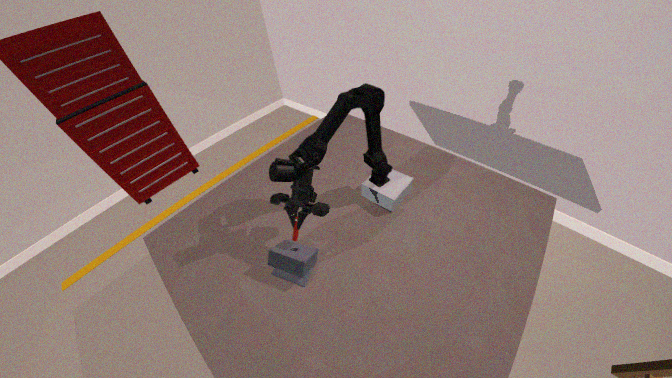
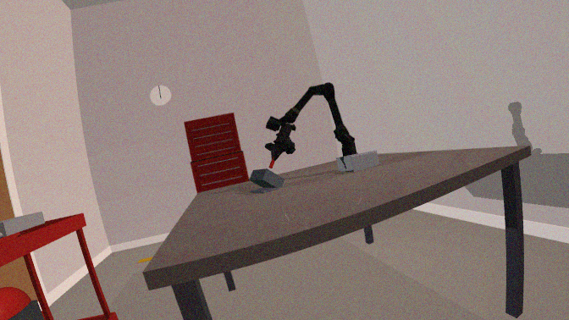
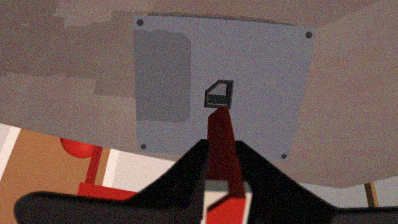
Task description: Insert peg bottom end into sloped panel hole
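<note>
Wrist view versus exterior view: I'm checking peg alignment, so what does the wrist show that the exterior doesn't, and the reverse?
Only the wrist view shows the hole, a flat-sided outline with one cut corner, and the peg tip just below it, not yet in. Only the exterior view shows the panel tilted on the table, the peg's free end apart from the panel's face, the arm's base, a red cabinet and a wall clock. Both show the end effector shut on the red peg, aimed at the grey panel.
</note>
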`<state>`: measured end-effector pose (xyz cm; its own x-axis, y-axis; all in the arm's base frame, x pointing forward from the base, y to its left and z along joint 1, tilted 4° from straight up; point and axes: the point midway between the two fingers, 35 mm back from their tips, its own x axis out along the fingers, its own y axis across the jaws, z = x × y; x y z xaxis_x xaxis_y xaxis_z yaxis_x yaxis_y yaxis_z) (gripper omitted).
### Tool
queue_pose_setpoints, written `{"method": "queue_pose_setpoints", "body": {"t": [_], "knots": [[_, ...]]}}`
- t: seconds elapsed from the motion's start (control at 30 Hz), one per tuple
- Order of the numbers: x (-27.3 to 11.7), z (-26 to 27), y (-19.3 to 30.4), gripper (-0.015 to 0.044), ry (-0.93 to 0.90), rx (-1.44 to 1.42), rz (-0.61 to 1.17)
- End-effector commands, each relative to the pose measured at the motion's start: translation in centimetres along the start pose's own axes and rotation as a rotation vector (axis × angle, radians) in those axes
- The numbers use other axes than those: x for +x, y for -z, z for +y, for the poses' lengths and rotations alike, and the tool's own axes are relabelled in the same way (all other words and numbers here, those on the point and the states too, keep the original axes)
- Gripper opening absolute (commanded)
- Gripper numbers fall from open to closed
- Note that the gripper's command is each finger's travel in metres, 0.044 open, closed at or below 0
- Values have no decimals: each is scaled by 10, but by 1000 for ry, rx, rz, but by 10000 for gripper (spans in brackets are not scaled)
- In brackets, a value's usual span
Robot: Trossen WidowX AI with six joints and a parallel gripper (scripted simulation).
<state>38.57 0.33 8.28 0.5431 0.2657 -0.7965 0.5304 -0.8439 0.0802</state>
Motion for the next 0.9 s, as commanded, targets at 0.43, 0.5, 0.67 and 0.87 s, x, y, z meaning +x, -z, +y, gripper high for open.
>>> {"method": "queue_pose_setpoints", "body": {"t": [0.43, 0.5, 0.67, 0.87], "knots": [[12, -1, -3, 0, 4, 26, -1], [15, -1, -3, 0, 4, 26, -1], [21, -1, -3, 0, 4, 26, 0], [29, -1, -4, 0, 4, 26, 0]]}}
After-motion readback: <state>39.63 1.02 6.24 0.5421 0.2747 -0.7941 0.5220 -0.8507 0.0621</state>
